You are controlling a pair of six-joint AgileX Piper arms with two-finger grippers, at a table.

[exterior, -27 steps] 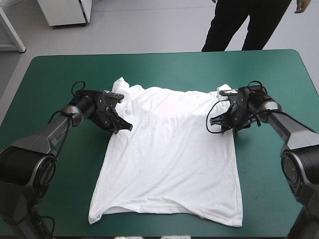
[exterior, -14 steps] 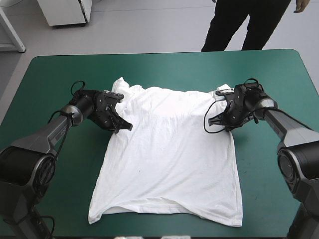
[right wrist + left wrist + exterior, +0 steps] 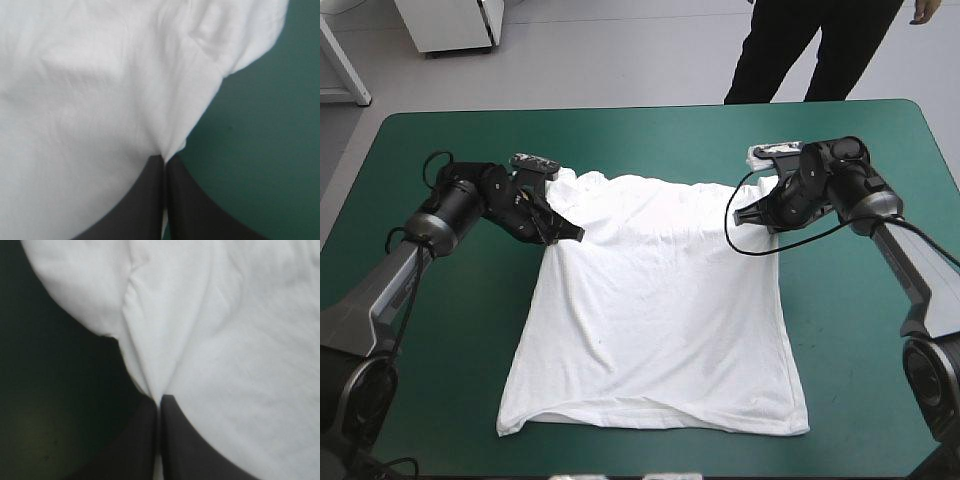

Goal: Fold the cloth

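1. T-shirt (image 3: 655,320): white, shoulder end lifted off the teal-green cover (image 3: 430,400) by both grippers, hem end still low, about mid-table. It sits nearer the near edge than the far one.
2. Long axis runs from near edge to far edge. Neck and shoulders point to the far edge, hem to the near edge. The hem lies roughly parallel to the near edge, with a few ripples.
3. Left gripper (image 3: 570,232): at the shirt's left side, just below the shoulder. Wrist view: black fingers (image 3: 140,445) clenched to a point, a ridge of white cloth pinched between the tips. The sleeve lobe lies ahead of it, with the cover beside it.
4. Right gripper (image 3: 742,213): at the right side, at about the same height on the shirt. Wrist view: fingers (image 3: 145,205) likewise clamped on a pinch of cloth at the shirt's edge, with the cover beside it.
5. Both sleeves are bunched near the shoulders, not laid out. The body panel is mostly smooth, with shallow creases running from each grip.
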